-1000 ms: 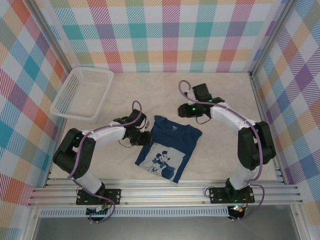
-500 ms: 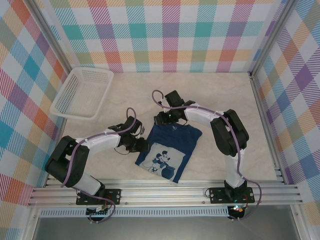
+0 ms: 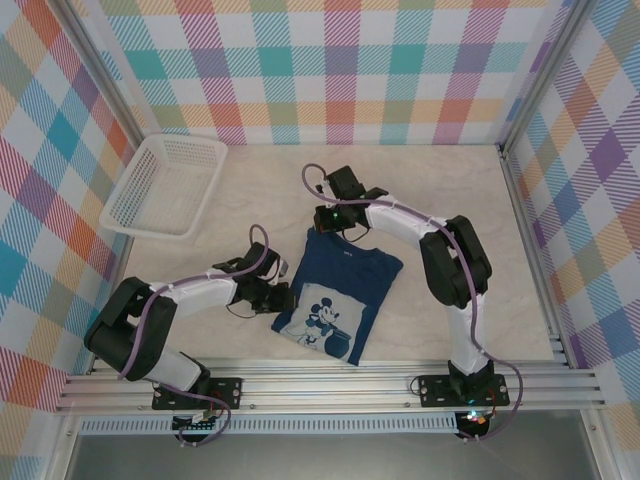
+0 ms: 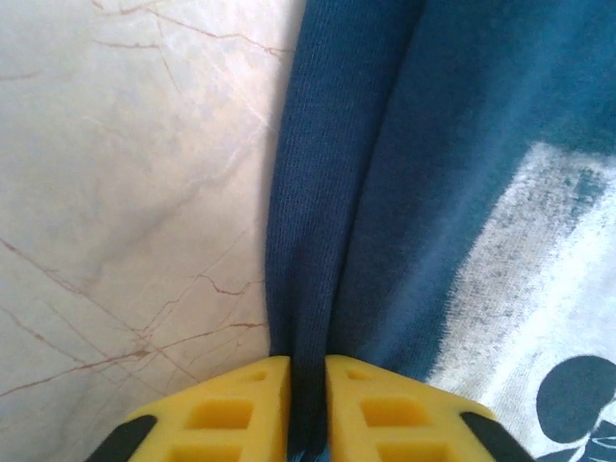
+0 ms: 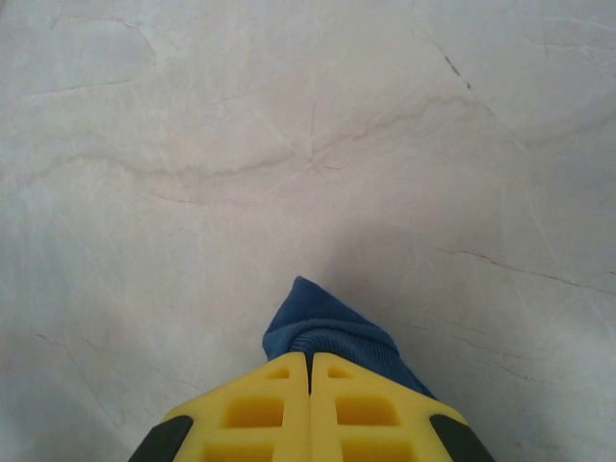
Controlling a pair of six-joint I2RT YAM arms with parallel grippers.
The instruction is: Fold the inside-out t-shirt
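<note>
The t-shirt (image 3: 340,285) is dark navy blue, and its print (image 3: 322,322) is a faded whitish patch with a dark blue cartoon figure. The worktop (image 3: 450,190) is cream marble with thin brown veins. The basket (image 3: 165,185) is white. The walls (image 3: 340,70) are plaid in teal, pink, orange, purple and yellow. The left end effector (image 4: 308,385) and the right end effector (image 5: 310,371) are yellow with black corners.

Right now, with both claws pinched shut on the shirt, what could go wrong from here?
The right claw grips only a small tip of the shirt, so it could slip free on lifting. The left claw pinches a raised ridge along the shirt's edge; it might catch uneven layers and bunch the cloth. Uneven pulls could skew the fold.
</note>
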